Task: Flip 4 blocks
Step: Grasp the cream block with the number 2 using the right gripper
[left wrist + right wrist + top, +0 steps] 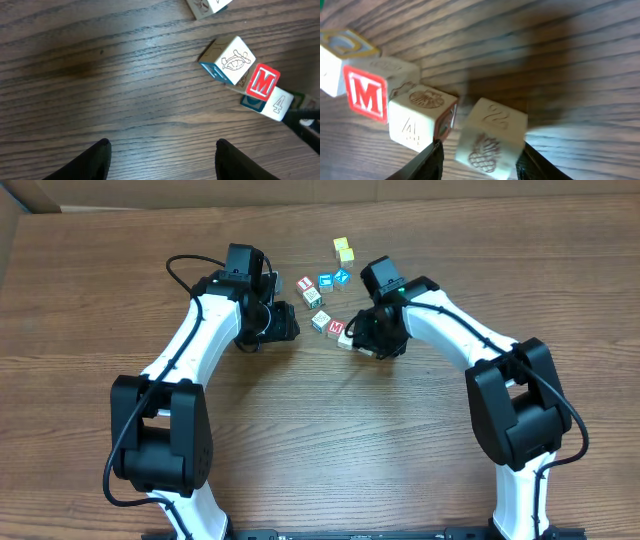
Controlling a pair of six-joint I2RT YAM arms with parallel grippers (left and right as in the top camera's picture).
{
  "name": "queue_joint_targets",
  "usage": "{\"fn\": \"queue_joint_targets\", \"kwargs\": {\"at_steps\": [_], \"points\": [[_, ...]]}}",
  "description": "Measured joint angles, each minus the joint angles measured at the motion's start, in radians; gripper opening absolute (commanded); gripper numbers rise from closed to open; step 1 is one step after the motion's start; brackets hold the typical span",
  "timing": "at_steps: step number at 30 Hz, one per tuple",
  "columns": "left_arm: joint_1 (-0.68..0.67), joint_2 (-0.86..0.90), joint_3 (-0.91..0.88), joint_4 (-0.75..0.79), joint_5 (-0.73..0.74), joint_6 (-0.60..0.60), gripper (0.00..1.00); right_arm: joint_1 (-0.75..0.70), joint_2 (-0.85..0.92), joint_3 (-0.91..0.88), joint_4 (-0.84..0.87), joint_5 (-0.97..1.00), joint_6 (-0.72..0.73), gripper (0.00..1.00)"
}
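On the far side of my brown wood-grain tabletop I see two plain yellow cubes sitting close together. Just nearer to me than those lie two bright blue-faced cubes, side by side, with pale markings on top.

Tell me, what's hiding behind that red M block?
In the right wrist view, a pale engraved block sits behind the red M block. Its yellow-framed face is in view, so its yellow letter shows.
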Motion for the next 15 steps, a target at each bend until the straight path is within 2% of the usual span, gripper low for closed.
{"fn": "queue_joint_targets", "kwargs": {"at_steps": [2,5,8,9,11,13,15], "points": [[0.0,0.0,0.0,-0.001,-0.001,0.0,0.59,0.011,0.0,0.0,-0.018,0.005,0.001,0.37],[0.0,0.0,0.0,-0.016,-0.005,0.0,0.59,0.024,0.0,0.0,-0.053,0.019,-0.002,0.21],[0.0,0.0,0.0,-0.032,-0.013,0.0,0.59,0.029,0.0,0.0,-0.063,0.043,0.002,0.2],[0.0,0.0,0.0,-0.033,-0.016,0.0,0.59,0.029,0.0,0.0,-0.062,0.048,0.004,0.25],[0.0,0.0,0.0,-0.033,-0.022,0.0,0.59,0.027,0.0,0.0,-0.055,0.056,0.006,0.46],[0.0,0.0,0.0,-0.033,-0.029,0.0,0.59,0.025,0.0,0.0,-0.036,0.065,0.008,0.59],[0.0,0.0,0.0,-0.032,-0.035,0.0,0.59,0.024,0.0,0.003,-0.021,0.068,0.006,0.64]]}}
